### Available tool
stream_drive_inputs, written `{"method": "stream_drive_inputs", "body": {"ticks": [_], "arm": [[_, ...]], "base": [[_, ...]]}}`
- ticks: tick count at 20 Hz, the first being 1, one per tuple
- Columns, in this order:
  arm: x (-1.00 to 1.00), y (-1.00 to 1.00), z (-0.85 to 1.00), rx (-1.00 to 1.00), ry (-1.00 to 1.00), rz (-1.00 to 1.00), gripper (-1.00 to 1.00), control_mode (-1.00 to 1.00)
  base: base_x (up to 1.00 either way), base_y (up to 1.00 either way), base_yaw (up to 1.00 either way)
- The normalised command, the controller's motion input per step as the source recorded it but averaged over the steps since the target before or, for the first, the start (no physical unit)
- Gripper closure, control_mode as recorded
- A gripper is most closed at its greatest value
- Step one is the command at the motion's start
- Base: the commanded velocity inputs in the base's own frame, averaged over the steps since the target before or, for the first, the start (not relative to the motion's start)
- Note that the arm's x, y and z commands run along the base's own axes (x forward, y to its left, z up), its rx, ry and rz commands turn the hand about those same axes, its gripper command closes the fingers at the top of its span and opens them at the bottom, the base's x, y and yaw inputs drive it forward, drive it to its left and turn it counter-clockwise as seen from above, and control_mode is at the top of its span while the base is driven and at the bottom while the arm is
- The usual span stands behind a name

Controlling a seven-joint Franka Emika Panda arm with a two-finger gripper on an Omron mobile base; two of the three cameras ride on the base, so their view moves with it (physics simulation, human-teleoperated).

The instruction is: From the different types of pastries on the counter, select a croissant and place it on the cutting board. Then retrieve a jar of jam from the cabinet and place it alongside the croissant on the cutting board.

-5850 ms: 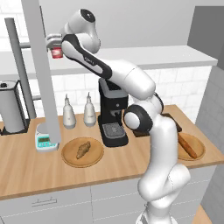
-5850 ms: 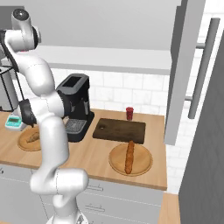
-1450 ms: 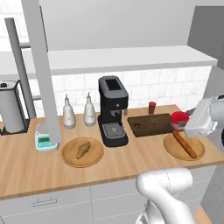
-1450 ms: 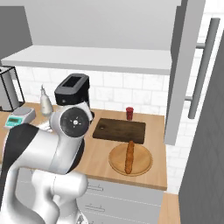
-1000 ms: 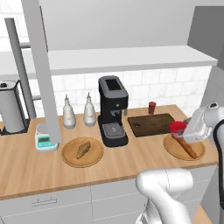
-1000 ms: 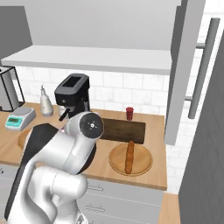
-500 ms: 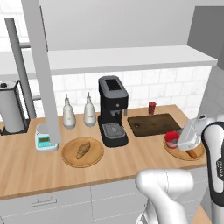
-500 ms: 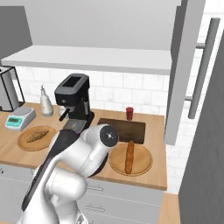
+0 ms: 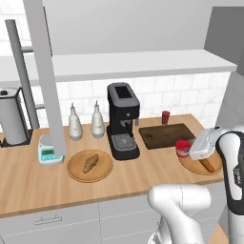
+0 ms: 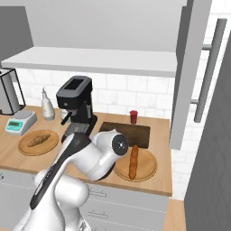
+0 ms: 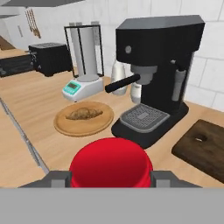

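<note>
Two round wooden plates sit on the counter (image 9: 28, 183): the left plate (image 9: 89, 165) carries the croissant (image 9: 90, 162), and the right plate (image 10: 135, 165) carries the long baguette-like stick (image 10: 133, 161). Between them stands a black coffee machine (image 9: 123, 120), and just right of it, toward the far wall, lies the dark cutting board (image 9: 167, 135) with nothing resting on it. A small dark-red cylinder (image 9: 165, 116) stands at the board's far edge.

In the left base view the gripper (image 9: 187, 148) hangs low at the right end of the counter, between the board's near edge and the right plate, with the bright-red jar of jam (image 9: 183, 147) at its tip. In the hand view the jar's red lid (image 11: 111, 163) sits squarely between the two grey fingertips (image 11: 56, 179), so the claw looks closed around the jar at a middling width; whether the jar's base touches the wood or hangs just above it is hard to say.

Further left on the counter are two pale bottles (image 9: 75, 123), a small kitchen scale (image 9: 49, 152) and a tall steel canister (image 9: 13, 116). Above runs the cabinet's long white shelf (image 9: 138, 62), with its grey door panel (image 9: 46, 76) hanging open at the left.
</note>
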Motion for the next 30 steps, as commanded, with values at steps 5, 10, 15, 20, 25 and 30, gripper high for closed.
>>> {"method": "stream_drive_inputs", "body": {"ticks": [5, 10, 15, 20, 25, 30], "arm": [[0.73, -0.02, 0.0, 0.0, 0.0, 0.0, 1.0, -1.0], [0.55, -0.15, -0.01, 0.0, 0.0, 0.07, 1.0, -1.0], [0.53, -0.47, -0.18, 0.0, 0.0, 0.03, 1.0, -1.0], [0.38, -0.11, -0.2, 0.0, 0.0, 0.03, 1.0, -1.0], [0.62, 0.0, -0.26, 0.11, 0.01, 0.0, 1.0, -1.0], [0.36, 0.0, -0.21, 0.05, 0.0, 0.0, 1.0, -1.0]], "base": [[0.0, 0.0, 0.0], [0.0, 0.0, 0.0], [0.0, 0.0, 0.0], [0.0, 0.0, 0.0], [0.0, 0.0, 0.0], [0.0, 0.0, 0.0]]}}
